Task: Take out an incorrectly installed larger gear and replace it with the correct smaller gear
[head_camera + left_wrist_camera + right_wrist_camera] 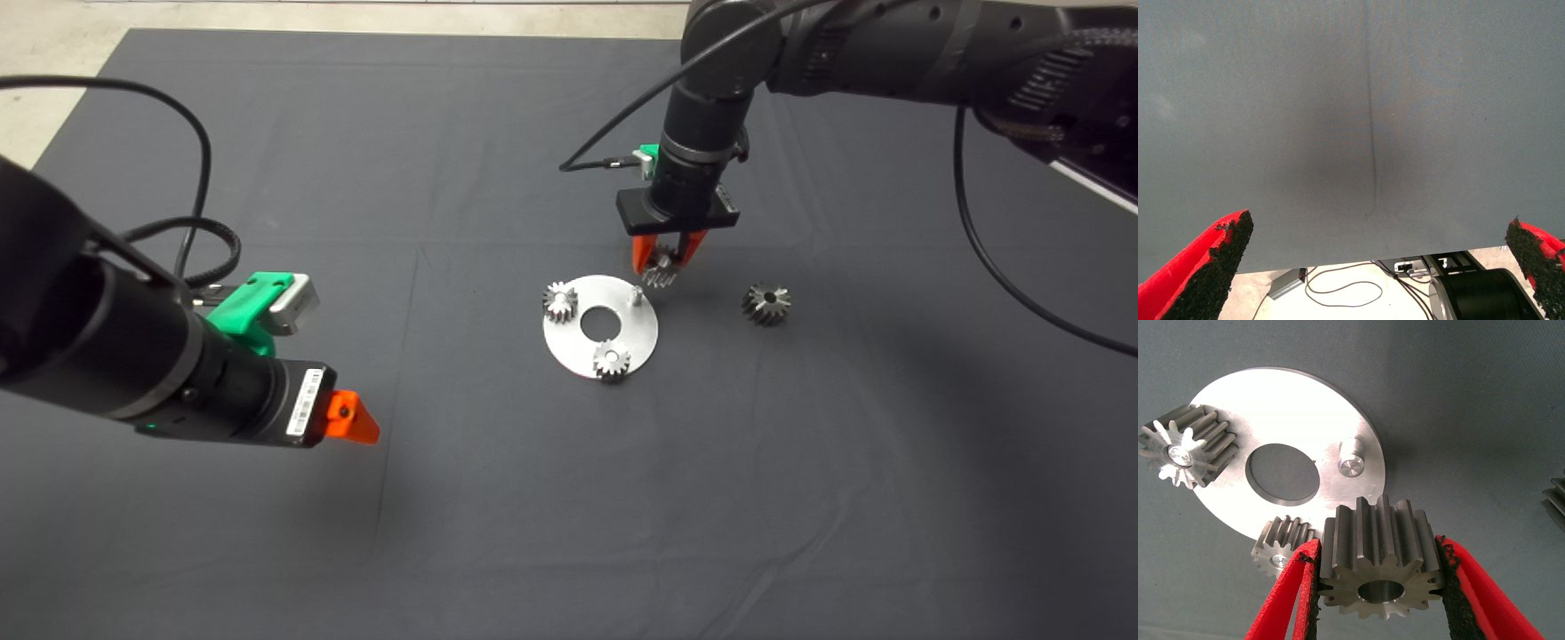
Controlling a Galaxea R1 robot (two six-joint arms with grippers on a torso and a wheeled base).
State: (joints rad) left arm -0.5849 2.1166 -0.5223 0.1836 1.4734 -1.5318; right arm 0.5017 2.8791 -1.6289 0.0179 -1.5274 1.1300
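Note:
My right gripper (665, 267) is shut on the smaller gear (661, 272), a dark-grey steel gear with short teeth. It holds the gear just above the mat at the far right rim of the round steel plate (637, 336), close to the plate's bare peg (637, 295). In the right wrist view the smaller gear (1381, 557) sits between my fingers (1288, 600), with the peg (1353, 462) just beyond it. The larger gear (765, 303), with flared teeth, lies on the mat to the right of the plate. My left gripper (351, 418) hovers open and empty at the left.
Two other small gears (560, 300) (612, 360) sit on pegs on the plate, around its centre hole (601, 324). The left wrist view shows bare mat and, past its edge, cables on the floor (1338, 290).

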